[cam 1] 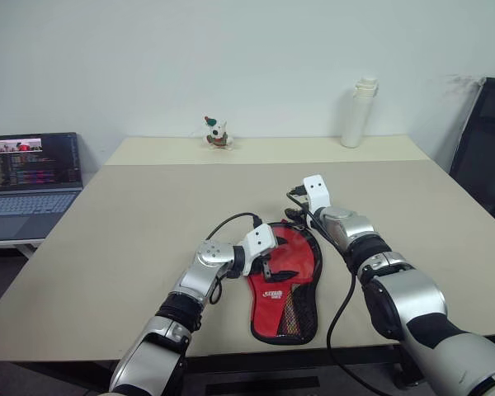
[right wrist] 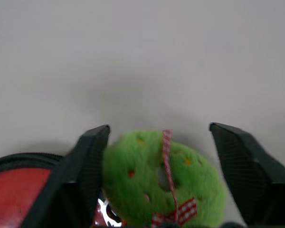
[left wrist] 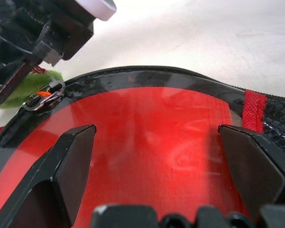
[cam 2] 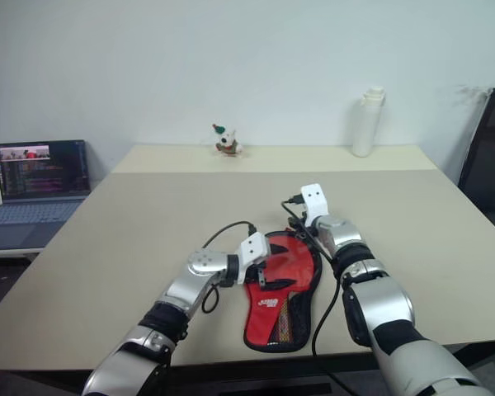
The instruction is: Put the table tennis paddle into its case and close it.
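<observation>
Lying near the front edge of the tabletop [cam 1: 148, 214], the case [cam 1: 286, 285] runs its long axis from that edge toward the back, round end farthest from the robot. The paddle looks already inside, though I cannot see it apart from the red panel. A green fuzzy ring [right wrist: 164, 178] tied to the zip pull sits at that far round end, right between the right gripper's [right wrist: 159, 156] part-open fingers, not clearly clamped. The right arm is thus the nearer one to the zip. The left gripper [cam 1: 266, 268] hovers wide open over the case's red panel, holding nothing. Elsewhere, a laptop [cam 1: 35, 177] stands off the left edge, a white bottle [cam 1: 359, 113] and small toy [cam 1: 217, 133] along the back.
</observation>
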You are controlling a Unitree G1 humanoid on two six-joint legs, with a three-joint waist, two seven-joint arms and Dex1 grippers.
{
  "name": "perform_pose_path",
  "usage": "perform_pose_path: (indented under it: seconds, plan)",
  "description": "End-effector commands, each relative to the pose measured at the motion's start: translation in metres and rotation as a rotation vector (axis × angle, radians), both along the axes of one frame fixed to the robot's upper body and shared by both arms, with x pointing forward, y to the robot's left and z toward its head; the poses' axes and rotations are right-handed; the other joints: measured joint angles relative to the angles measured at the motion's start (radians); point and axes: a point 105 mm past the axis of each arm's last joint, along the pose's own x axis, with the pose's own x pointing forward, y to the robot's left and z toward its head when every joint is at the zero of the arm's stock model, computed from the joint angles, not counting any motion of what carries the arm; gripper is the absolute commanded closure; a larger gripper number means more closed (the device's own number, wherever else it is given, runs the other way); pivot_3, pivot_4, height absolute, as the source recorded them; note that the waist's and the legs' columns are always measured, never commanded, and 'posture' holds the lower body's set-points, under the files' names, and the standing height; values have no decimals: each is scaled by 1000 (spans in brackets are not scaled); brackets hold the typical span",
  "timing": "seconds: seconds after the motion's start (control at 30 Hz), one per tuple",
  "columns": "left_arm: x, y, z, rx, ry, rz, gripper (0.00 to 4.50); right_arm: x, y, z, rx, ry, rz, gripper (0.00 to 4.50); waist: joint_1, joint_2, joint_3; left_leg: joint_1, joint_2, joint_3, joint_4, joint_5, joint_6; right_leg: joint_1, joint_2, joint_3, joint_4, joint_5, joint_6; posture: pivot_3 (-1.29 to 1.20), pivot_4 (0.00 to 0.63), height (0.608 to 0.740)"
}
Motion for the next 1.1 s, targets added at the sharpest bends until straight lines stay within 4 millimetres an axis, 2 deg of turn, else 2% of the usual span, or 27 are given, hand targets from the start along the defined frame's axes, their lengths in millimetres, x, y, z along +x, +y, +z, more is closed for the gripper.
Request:
perform_pose_path:
  seconds: [0.03, 0.2, 0.23, 0.37, 0.57, 0.7, 0.9, 1.1]
  plan:
    - [-2, -8, 3, 17, -26, -35, 0, 3, 7, 18, -2, -52, 22, 2587, 0, 0, 0, 0, 0, 0, 0, 0, 0, 0, 0, 0, 0, 0, 0, 0, 150, 740]
    - [-3, -9, 0, 21, -20, -37, 0, 2, 7, 13, -7, -39, 27, 4257, 0, 0, 0, 0, 0, 0, 0, 0, 0, 0, 0, 0, 0, 0, 0, 0, 150, 740]
    - [-3, -9, -1, 23, -17, -37, 0, 2, 7, 13, -7, -37, 26, 4470, 0, 0, 0, 0, 0, 0, 0, 0, 0, 0, 0, 0, 0, 0, 0, 0, 150, 740]
    - [-3, -9, -4, 38, -3, -34, 0, 3, -1, 16, 4, -47, 6, 4470, 0, 0, 0, 0, 0, 0, 0, 0, 0, 0, 0, 0, 0, 0, 0, 0, 150, 740]
    - [1, -16, -13, 41, 34, -25, 0, 7, -46, 31, 5, -84, -60, 4470, 7, 0, 0, -1, -1, 0, 0, 0, 0, 1, -1, -1, -1, 0, 0, 0, 150, 740]
    - [1, -19, -19, 31, 66, -23, 0, 0, -71, 36, -31, -108, -67, 4470, 6, 0, 0, 0, -1, 0, 0, 0, 0, 1, -1, -1, -2, 0, 0, 0, 150, 740]
    - [-2, -22, -27, 41, 85, -35, 0, -32, -104, 32, -67, -99, -86, 4470, 12, 2, -1, -1, -2, -1, 0, 0, 0, 2, -1, -1, -1, 0, 0, 0, 150, 740]
    - [-2, -24, -31, 46, 96, -42, 0, -77, -112, 27, -84, -58, -65, 4470, 20, 3, -2, 0, -2, -1, 0, 0, 0, 3, -1, -2, -2, -3, 5, 0, 150, 740]
